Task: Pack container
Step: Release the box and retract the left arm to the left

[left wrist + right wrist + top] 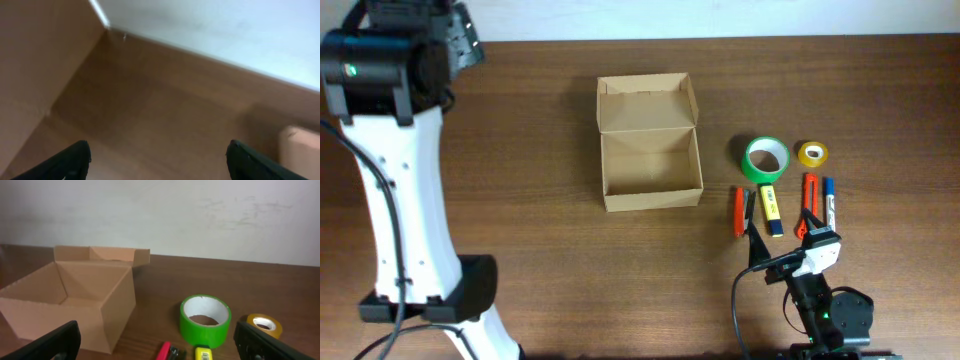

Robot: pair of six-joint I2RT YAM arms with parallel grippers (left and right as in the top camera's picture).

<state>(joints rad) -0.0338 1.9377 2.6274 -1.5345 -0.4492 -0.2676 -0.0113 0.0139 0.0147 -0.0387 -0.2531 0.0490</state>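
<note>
The container (650,165) is a tan cardboard box near the table's middle, with its flap lid (646,100) tipped back and nothing inside. In the right wrist view the container (70,305) stands to the left, ahead of my right gripper (160,347), which is open and empty. Seen from overhead, that right gripper (786,246) hovers low at the near right, just short of the pens. My left gripper (160,161) is open over bare wood at the far left back corner, holding nothing. The left arm (400,170) rises along the table's left side.
A green tape roll (765,158) and a small yellow tape roll (812,154) lie right of the box. In front of them lie a red stapler (739,212), a yellow marker (770,210), an orange pen (809,192) and a blue pen (828,190). A wall runs behind the table.
</note>
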